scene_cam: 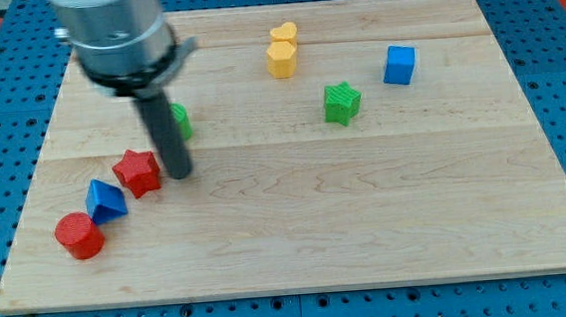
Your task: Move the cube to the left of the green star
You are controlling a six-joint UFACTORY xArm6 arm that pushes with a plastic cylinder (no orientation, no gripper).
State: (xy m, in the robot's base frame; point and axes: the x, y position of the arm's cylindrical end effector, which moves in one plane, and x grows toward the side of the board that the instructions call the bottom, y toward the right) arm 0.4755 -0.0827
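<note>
On the wooden board (pixel 387 221), my tip (pixel 180 173) sits at the left, just right of the red star (pixel 138 172); it has no fingers and holds nothing. The blue cube (pixel 399 64) is far right, near the green star (pixel 341 103) but on its right. 2 yellow blocks (pixel 281 51) touch at the far side.

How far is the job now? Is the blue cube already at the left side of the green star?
Nothing looks done yet: the blue cube sits to the view's right of the green star, apart from it. In hand: my tip is far away at the view's left, just right of the red star and below a green block half hidden by the rod. Left: reach the cube and push it around to the star's left.
</note>
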